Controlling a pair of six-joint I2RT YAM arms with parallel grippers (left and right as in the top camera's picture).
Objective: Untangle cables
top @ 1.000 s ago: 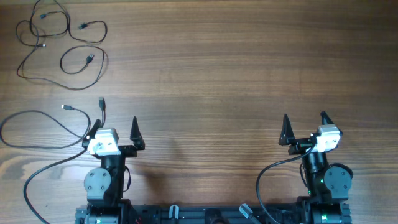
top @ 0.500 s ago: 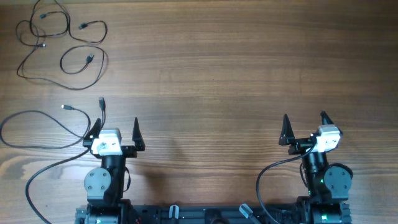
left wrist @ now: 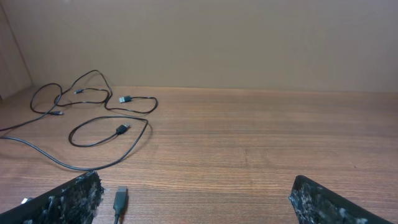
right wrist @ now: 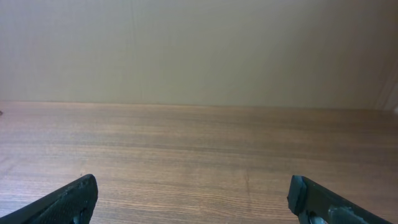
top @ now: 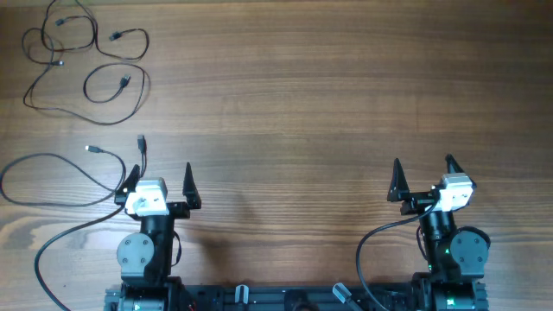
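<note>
Thin black cables (top: 86, 60) lie in loose overlapping loops at the table's far left corner; the left wrist view shows them too (left wrist: 93, 115). Another black cable (top: 52, 186) loops at the left edge, with a silver-tipped end (top: 91, 149) and a black plug (top: 141, 142) just ahead of my left gripper. That plug shows in the left wrist view (left wrist: 120, 198) beside the left finger. My left gripper (top: 159, 180) is open and empty. My right gripper (top: 423, 173) is open and empty at the near right, far from any cable.
The wooden table (top: 302, 95) stretches between the arms. A thicker black cord (top: 371, 250) runs from the right arm's base. A plain wall (right wrist: 199, 50) stands behind the table's far edge.
My left gripper has stayed where it was. The cables and the right arm have not moved.
</note>
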